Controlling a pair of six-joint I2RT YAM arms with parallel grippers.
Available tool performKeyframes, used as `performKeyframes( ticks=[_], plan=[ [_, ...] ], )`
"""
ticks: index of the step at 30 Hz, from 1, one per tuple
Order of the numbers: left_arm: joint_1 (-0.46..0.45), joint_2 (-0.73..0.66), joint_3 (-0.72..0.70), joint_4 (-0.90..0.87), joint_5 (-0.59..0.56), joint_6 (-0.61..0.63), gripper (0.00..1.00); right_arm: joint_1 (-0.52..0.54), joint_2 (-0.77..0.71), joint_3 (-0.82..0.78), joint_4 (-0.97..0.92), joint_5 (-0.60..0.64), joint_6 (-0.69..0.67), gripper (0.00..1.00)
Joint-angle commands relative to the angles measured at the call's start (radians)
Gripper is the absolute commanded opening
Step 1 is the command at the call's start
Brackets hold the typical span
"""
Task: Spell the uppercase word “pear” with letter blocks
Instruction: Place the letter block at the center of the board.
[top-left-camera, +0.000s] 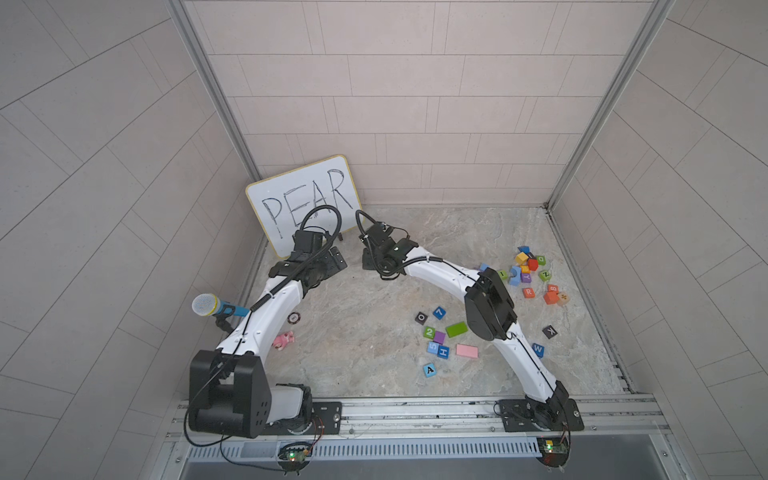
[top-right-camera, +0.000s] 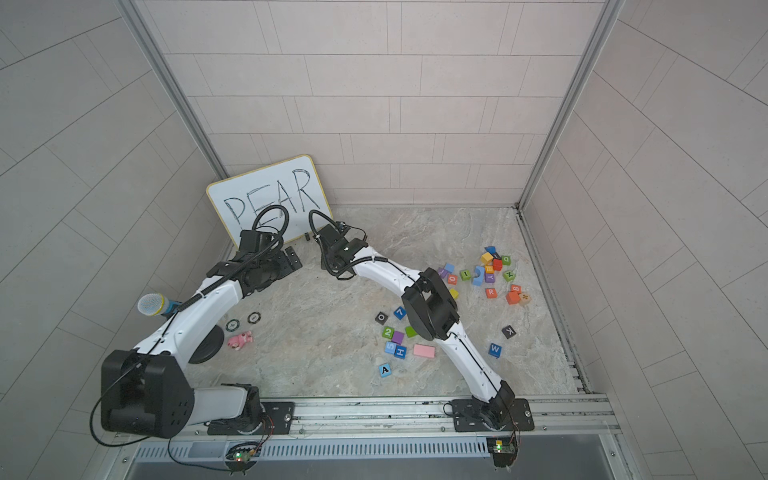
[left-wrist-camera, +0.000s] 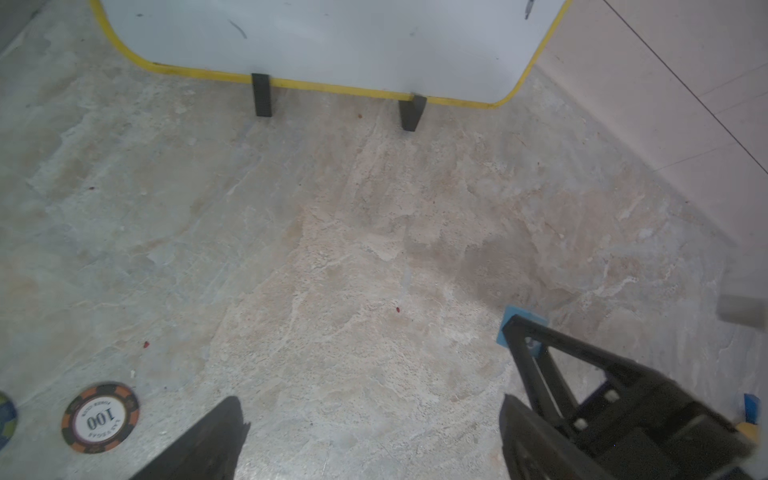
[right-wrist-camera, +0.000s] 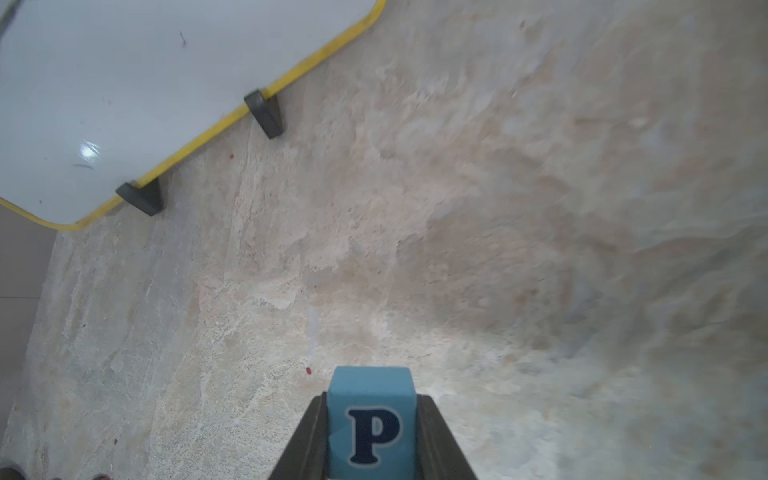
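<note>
Two robot arms here: left arm (top-left-camera: 274, 299), right arm (top-left-camera: 440, 270). One whiteboard (top-left-camera: 303, 199), one toy microphone (top-left-camera: 208, 306), one pink toy animal (top-right-camera: 240, 340), two poker chips (top-right-camera: 232, 324).

On the surface (top-left-camera: 353, 332) sit six marked cubes: O cube (top-left-camera: 421, 318), 7 cube (top-left-camera: 439, 312), 2 cube (top-left-camera: 429, 332), 5 cube (top-left-camera: 432, 347), H cube (top-left-camera: 443, 352), A cube (top-left-camera: 429, 369). With them are one purple cube (top-left-camera: 439, 337) and two flat blocks, one green block (top-left-camera: 456, 329) and one pink block (top-left-camera: 466, 351).

Two strays: K cube (top-left-camera: 550, 331), W cube (top-left-camera: 538, 349). One P cube (right-wrist-camera: 371, 424).

The far pile (top-right-camera: 490, 277) holds maybe seventeen blocks; it is too jumbled for a sure count.

Marbled tabletop (top-left-camera: 374, 299) carries scattered letter blocks (top-left-camera: 429, 369), poker chips (top-right-camera: 253, 318), pink toy (top-left-camera: 284, 340) and whiteboard (top-left-camera: 303, 199).
</note>
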Motion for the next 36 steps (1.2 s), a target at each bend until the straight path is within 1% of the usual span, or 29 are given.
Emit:
performKeyframes(
  ticks=[1, 6, 17, 36],
  plan=[
    [0.037, -0.048, -0.042, 0.012, -0.007, -0.033, 1.00, 0.022, 0.041, 0.062, -0.025, 0.033, 0.081, 0.27],
    [0.069, -0.081, -0.072, 0.012, 0.007, -0.033, 1.00, 0.039, 0.091, 0.095, -0.018, 0.044, 0.096, 0.27],
    [0.070, -0.062, -0.083, 0.025, 0.060, -0.015, 1.00, 0.039, 0.187, 0.176, 0.003, 0.023, 0.128, 0.27],
    [0.069, -0.001, -0.073, 0.029, 0.090, 0.000, 0.99, 0.037, 0.185, 0.176, 0.032, -0.024, 0.129, 0.32]
  ],
)
